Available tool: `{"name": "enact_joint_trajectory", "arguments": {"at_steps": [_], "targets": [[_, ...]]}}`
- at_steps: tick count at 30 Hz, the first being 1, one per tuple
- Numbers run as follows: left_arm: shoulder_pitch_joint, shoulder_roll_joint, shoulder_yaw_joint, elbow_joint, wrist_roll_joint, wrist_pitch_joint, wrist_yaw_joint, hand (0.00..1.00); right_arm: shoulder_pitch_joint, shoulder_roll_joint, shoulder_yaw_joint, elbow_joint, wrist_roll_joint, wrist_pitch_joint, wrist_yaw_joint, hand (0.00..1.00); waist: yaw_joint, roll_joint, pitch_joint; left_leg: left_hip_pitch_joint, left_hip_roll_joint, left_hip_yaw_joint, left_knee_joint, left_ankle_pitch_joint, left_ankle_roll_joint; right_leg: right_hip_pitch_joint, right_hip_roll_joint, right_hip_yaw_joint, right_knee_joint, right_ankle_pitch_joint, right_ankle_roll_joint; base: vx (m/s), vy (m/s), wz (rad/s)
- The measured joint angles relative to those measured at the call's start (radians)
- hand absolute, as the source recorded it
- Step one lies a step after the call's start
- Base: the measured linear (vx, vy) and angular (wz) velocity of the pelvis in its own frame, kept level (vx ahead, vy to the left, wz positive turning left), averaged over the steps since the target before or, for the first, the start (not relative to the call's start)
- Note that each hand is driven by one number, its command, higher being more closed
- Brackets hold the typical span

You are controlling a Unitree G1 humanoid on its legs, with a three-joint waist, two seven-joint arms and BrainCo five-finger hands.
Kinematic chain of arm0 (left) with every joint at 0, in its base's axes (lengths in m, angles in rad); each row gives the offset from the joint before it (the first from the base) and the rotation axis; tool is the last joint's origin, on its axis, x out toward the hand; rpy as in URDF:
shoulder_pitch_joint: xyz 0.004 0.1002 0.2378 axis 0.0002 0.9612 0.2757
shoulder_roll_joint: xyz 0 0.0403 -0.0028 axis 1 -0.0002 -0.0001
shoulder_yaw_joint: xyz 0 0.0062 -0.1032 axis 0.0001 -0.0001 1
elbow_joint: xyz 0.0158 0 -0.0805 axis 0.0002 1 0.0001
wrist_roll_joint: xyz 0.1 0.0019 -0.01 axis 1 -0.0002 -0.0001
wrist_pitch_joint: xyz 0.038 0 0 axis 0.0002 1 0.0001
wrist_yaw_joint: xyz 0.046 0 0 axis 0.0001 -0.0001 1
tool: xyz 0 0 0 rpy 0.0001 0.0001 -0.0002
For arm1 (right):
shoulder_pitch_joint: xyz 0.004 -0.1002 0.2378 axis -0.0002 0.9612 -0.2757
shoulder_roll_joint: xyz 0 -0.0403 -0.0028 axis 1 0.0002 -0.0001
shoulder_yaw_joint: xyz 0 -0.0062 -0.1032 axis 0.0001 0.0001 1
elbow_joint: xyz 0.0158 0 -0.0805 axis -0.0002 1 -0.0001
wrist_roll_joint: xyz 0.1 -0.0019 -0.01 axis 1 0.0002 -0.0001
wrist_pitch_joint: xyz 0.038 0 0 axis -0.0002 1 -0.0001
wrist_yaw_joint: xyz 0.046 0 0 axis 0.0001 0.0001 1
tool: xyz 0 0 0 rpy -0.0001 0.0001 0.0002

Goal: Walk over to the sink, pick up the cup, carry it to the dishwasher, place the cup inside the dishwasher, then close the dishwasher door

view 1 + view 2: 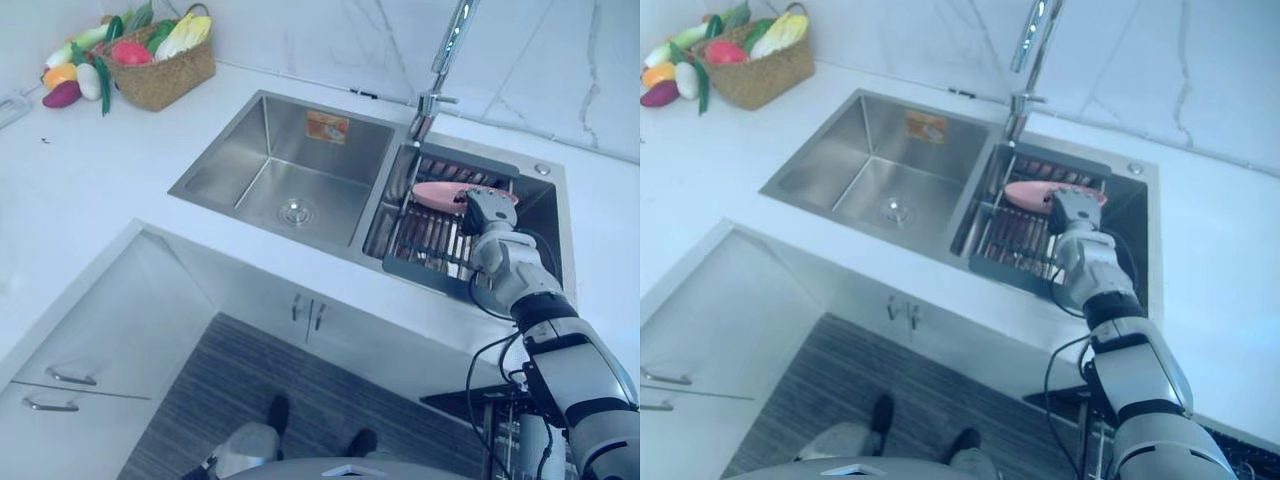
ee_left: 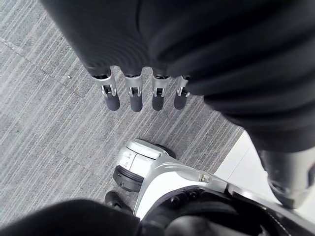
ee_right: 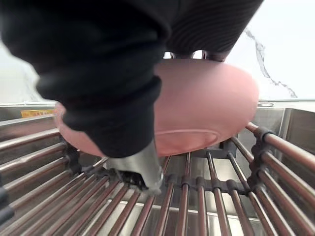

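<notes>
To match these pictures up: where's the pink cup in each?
Left eye view: pink cup right of centre, on sink rack.
Right eye view: cup near centre.
Left wrist view: floor past left hand.
Right wrist view: cup centre, past right hand.
Shared landmark: rack.

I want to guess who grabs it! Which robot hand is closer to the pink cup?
Right. The right hand is right at the pink cup, on the rack in the sink. The left hand hangs down over the grey floor, far from the cup.
</notes>
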Motion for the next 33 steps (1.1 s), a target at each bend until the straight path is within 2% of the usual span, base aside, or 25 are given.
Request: {"name": "enact_joint_trajectory", "arguments": {"at_steps": [11,17,22,28,33], "targets": [[-0.011,0.0,-0.004,0.0,0.0,-0.008,-0.003,0.0,-0.05,0.0,-0.001,0.007,-0.005,0.008,0.0,1.0,0.009,0.004,0.029,-0.002,0.001,-0.006,0.0,0.003,-0.003,-0.009,-0.007,-0.001,0.031,-0.016,-0.004,-0.01,0.0,0.01],[-0.012,0.002,-0.008,0.0,0.0,-0.015,-0.003,0.0,-0.05,-0.002,-0.001,0.007,-0.018,0.001,-0.021,1.0,0.009,0.003,0.035,-0.003,0.001,-0.005,0.0,0.002,-0.002,-0.01,-0.011,0.0,0.032,-0.019,0.001,0.0,0.0,0.0],[-0.012,0.006,-0.009,-0.001,0.0,-0.016,-0.003,0.0,-0.052,-0.006,0.002,0.005,-0.018,-0.025,-0.032,1.0,0.008,0.0,0.036,-0.003,0.002,-0.005,0.0,0.0,-0.003,-0.011,-0.01,0.0,0.032,-0.016,0.005,0.04,-0.01,0.0],[-0.012,0.006,-0.009,-0.003,0.0,-0.016,-0.003,0.0,-0.053,-0.008,0.003,-0.004,-0.018,-0.025,-0.033,1.0,0.007,0.0,0.037,0.0,0.004,-0.001,0.0,-0.001,-0.006,-0.01,-0.01,0.003,0.033,-0.015,0.005,0.0,0.0,-0.02],[-0.01,0.009,-0.01,-0.011,0.002,-0.004,-0.003,0.0,-0.053,-0.012,0.004,-0.056,-0.019,-0.035,-0.03,1.0,0.005,-0.001,0.037,0.014,0.008,0.022,0.0,-0.006,-0.006,-0.009,-0.009,0.024,0.034,-0.014,0.006,-0.01,0.0,-0.13]]}}
